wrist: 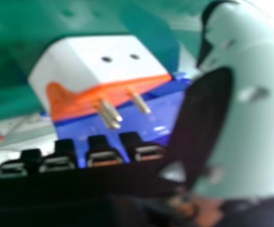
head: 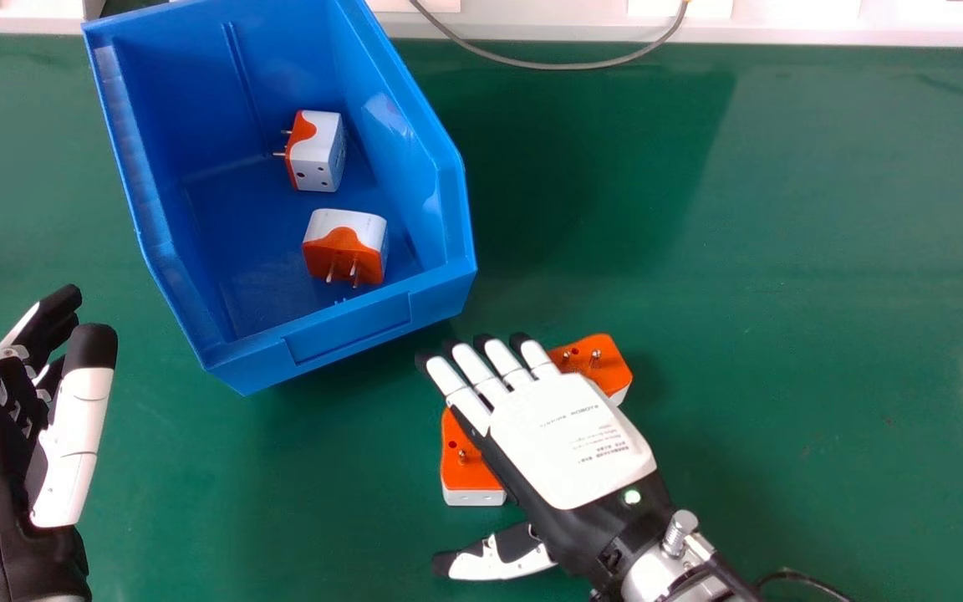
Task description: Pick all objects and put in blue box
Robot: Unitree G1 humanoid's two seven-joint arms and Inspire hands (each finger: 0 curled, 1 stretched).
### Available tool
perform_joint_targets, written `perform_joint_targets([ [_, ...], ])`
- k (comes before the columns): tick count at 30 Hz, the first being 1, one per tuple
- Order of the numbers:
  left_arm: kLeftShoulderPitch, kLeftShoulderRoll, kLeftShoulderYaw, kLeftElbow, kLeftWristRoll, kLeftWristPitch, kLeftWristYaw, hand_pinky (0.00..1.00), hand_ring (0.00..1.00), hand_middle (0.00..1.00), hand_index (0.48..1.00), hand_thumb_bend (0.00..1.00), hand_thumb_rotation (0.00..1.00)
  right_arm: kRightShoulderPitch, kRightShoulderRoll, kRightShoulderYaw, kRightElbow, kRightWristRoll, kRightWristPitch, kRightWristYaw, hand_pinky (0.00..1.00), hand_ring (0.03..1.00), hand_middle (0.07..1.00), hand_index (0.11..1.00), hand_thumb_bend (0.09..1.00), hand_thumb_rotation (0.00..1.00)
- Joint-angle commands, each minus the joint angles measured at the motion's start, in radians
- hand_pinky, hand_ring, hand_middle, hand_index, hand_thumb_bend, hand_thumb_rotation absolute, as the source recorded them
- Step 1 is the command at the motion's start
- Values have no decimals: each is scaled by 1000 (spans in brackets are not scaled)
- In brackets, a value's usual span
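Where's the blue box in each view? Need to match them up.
Head view: blue box in the upper left, two plug adapters inside.
Right hand view: blue box partly visible, behind the prongs of a large-looking adapter.
Shared landmark: the right hand, with its thumb close to the camera in the hand view.

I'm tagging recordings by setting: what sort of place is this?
Probably a lab or workshop bench, judging by the green work surface, the blue box with two plug adapters in it, and the grey cable at the far edge.
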Motion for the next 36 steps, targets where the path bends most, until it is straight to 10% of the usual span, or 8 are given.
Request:
perform_joint_targets([
  [1, 2, 6, 5, -13, 7, -12, 5, 795, 834, 817, 822, 913, 771, 1, -2, -6, -34, -7, 1, 6, 1000, 1000, 1000, 983, 523, 439],
  [36, 29, -2, -2, -66, 0, 25, 3, 795, 828, 818, 822, 926, 774, -45, 6, 25, 68, 11, -52, 23, 949, 965, 985, 946, 528, 398],
])
